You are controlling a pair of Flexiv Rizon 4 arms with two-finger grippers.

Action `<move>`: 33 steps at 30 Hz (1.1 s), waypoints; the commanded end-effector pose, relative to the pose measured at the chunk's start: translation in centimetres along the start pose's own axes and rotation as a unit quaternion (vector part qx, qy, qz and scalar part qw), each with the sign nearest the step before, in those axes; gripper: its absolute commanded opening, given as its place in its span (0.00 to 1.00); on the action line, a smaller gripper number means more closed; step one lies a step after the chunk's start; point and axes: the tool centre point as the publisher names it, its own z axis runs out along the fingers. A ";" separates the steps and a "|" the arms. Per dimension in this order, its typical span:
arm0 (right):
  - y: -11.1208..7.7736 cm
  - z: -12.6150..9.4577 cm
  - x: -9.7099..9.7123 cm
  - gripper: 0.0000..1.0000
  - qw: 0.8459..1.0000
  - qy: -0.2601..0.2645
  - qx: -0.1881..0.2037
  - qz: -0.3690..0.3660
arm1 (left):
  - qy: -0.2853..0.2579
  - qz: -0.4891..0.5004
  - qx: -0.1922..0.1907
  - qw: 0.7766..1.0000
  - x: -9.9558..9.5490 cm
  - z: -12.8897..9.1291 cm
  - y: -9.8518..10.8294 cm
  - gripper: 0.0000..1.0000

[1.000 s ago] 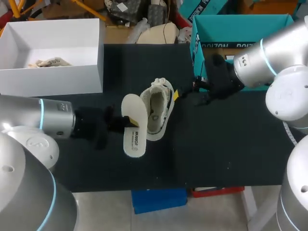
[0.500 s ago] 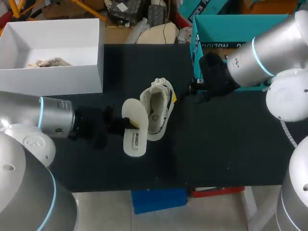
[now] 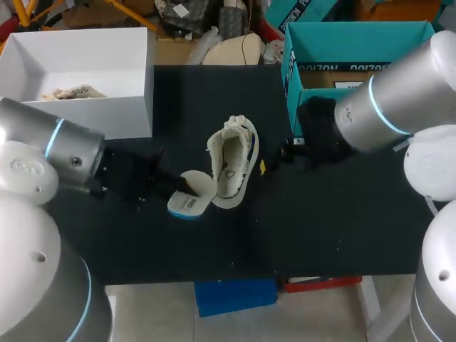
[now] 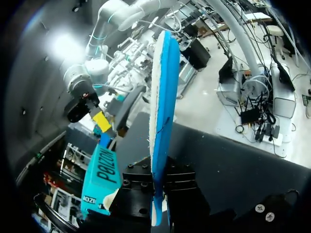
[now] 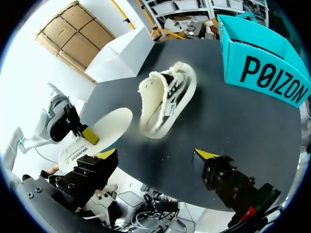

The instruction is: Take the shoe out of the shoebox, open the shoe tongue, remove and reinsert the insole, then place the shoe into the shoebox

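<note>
Left tool (image 3: 179, 188) is clamping the insole (image 3: 191, 198) by its edge, just beside the shoe (image 3: 231, 165) lying mid-bench (image 3: 320, 228), while right tool (image 5: 156, 154) is hovering wide open nearby, probably best bracing the shoe as the insole is fed in shallowly.

Left wrist: insole (image 4: 163, 97) clamped edge-on in left gripper (image 4: 158, 191).
The insole stands on edge between the two black fingers (image 4: 138, 194), both pressing its sides, and runs from the gripper toward its 12 o'clock. Blue underside faces the gripper's 3 o'clock side, with a thin white edge along the 9 o'clock side. Yellow tips hidden. Teal shoebox (image 4: 99, 177) sits at about the gripper's 9 to 10 o'clock. Right gripper (image 4: 111, 127) at about 10 to 11 o'clock, beyond the box, one yellow tip showing. Black table (image 4: 233, 165) at 2 to 3 o'clock.
</note>
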 end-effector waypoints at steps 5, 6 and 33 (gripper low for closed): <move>-3.1 -3.0 -0.8 1.00 0.999 -0.023 -0.017 0.023 | 0.060 0.008 0.031 0.998 -0.6 0.0 0.1 0.00; -3.3 -3.2 -0.9 1.00 0.999 -0.028 -0.019 0.026 | 0.056 0.008 0.045 0.997 -0.8 0.0 0.0 0.00; -3.3 -3.2 -0.9 1.00 0.999 -0.028 -0.019 0.026 | 0.218 0.134 0.030 0.966 -2.6 5.2 3.7 0.00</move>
